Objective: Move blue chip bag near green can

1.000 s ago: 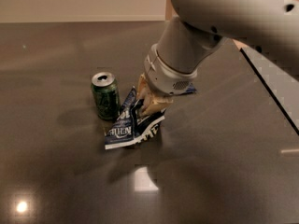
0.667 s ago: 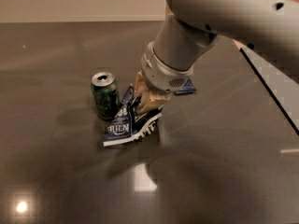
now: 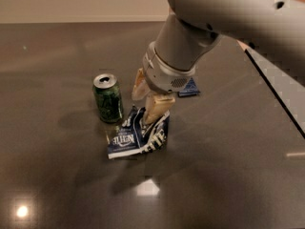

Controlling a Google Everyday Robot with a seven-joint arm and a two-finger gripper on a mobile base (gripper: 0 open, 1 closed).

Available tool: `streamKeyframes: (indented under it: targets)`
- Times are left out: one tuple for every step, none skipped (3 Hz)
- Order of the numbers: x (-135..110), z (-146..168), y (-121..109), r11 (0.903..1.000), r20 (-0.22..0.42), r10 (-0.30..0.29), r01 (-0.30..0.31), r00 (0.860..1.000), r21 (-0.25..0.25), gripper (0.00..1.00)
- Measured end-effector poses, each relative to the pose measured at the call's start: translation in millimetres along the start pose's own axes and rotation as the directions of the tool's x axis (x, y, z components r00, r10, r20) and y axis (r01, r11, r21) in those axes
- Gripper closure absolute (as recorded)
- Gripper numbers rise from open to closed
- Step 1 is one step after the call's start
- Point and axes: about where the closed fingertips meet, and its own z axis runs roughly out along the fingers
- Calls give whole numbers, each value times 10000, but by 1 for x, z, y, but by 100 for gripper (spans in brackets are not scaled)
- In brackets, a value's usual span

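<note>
Camera view | end effector [image 3: 145, 107] now open over blue chip bag [image 3: 129, 140] | beside green can [image 3: 107, 99]

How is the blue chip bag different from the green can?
The blue chip bag is wider, crumpled and dark blue with white letters; the green can is narrower, smooth, round and green with a silver top. The can stands straight up; the bag slumps. The claw is at the bag's top, not on the can. Both sit on the dark table, close together.
</note>
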Motion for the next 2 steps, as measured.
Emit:
streamKeyframes:
  targets:
    - [-2,-2,0,10000,-21,-29,29,10000,36,0]
    - [-2,-2,0,10000,-22,-29,29,10000,37,0]
